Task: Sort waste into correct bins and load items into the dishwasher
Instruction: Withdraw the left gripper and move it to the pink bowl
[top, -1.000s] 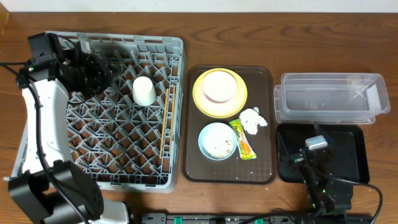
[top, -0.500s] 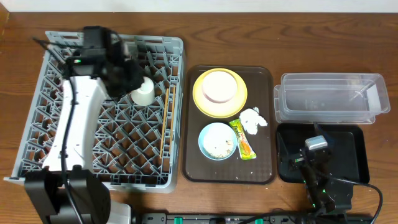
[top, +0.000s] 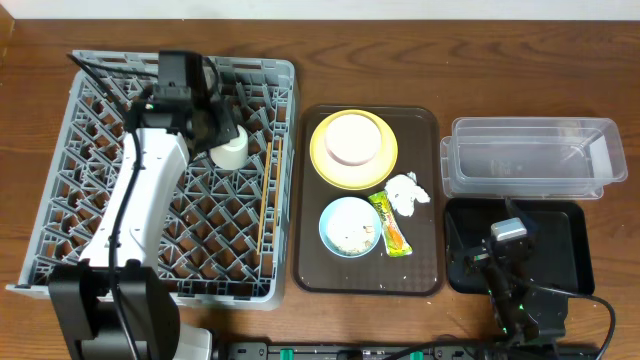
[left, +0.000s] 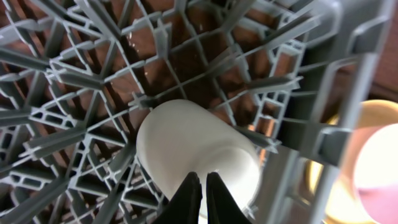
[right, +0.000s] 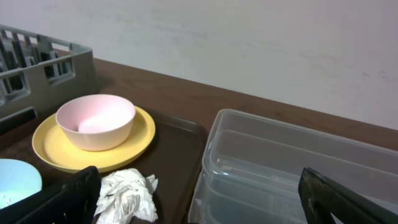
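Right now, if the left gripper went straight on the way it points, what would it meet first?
The white cup in the grey dish rack: the left gripper points straight at it from close by, though contact is unclear.

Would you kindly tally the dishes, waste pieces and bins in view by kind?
Dishes: 4 (yellow plate, pale bowl, light blue bowl, white cup)
Waste pieces: 2 (napkin, snack wrapper)
Bins: 2 (clear tub, black tray)
Total: 8
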